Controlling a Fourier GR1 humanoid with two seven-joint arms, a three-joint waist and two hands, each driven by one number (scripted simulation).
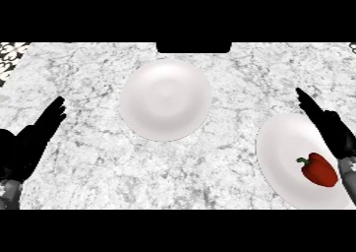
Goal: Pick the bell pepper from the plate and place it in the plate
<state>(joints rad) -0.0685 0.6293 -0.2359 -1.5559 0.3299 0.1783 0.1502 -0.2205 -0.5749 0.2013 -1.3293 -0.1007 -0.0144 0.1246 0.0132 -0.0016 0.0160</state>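
Note:
A red bell pepper [319, 170] with a green stem lies on a white plate [282, 152] at the right of the marble counter. A second white plate [165, 99], bare, sits at the counter's middle, farther back. My right hand [333, 130] is open, its straight fingers pointing away over the right plate's far edge, just above and right of the pepper without touching it. My left hand [28, 142] rests open at the left edge, fingers up, far from both plates.
A dark rectangular object [193, 47] sits at the counter's back edge behind the middle plate. Patterned wall tiles [7, 54] show at the far corners. Marble surface [159, 172] stretches between the two plates.

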